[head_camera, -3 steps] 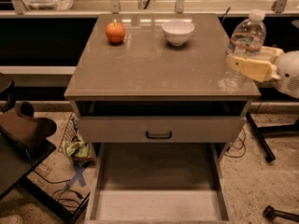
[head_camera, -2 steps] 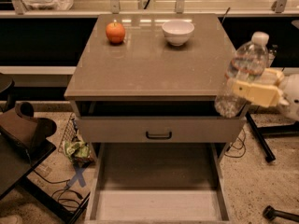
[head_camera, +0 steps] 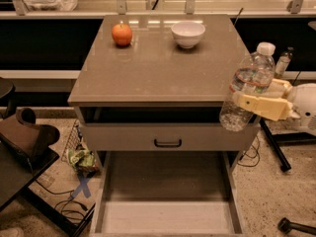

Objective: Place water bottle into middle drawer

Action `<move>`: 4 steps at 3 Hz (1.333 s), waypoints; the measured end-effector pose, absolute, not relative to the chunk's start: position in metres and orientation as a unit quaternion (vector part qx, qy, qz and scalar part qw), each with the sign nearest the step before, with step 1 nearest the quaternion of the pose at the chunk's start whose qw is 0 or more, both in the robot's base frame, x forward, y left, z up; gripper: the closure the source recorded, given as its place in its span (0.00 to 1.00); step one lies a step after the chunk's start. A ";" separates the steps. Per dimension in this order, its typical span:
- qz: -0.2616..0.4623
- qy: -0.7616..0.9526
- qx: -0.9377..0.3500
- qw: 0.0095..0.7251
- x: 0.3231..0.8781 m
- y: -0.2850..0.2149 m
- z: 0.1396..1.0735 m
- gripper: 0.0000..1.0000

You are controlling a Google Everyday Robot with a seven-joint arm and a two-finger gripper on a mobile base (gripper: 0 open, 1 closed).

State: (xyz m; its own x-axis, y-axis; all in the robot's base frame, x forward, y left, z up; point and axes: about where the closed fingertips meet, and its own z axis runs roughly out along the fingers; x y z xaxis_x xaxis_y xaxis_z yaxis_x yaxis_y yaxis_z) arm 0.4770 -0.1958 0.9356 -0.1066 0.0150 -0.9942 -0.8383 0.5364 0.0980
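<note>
Camera view: found middle drawer [head_camera: 168,181] pulled out nearest, below grey-fronted drawer [head_camera: 123,137] with black handle [head_camera: 167,143]. Saw pincer [head_camera: 242,102] clenched around tilted water bottle [head_camera: 249,78], held in air at right front corner of table [head_camera: 158,68]. Spotted apple [head_camera: 122,34] and white bowl [head_camera: 188,33] farther back, apart.

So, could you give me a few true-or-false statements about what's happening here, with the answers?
1. The gripper holds the water bottle at the right edge of the table. True.
2. The bottle stands upright on the tabletop. False: it is tilted in the gripper, off the top.
3. The middle drawer is pulled open. True.
4. The apple lies inside the white bowl. False: they sit apart on the tabletop.
</note>
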 end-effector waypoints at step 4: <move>0.432 0.544 -0.444 0.565 0.461 -0.102 0.733 1.00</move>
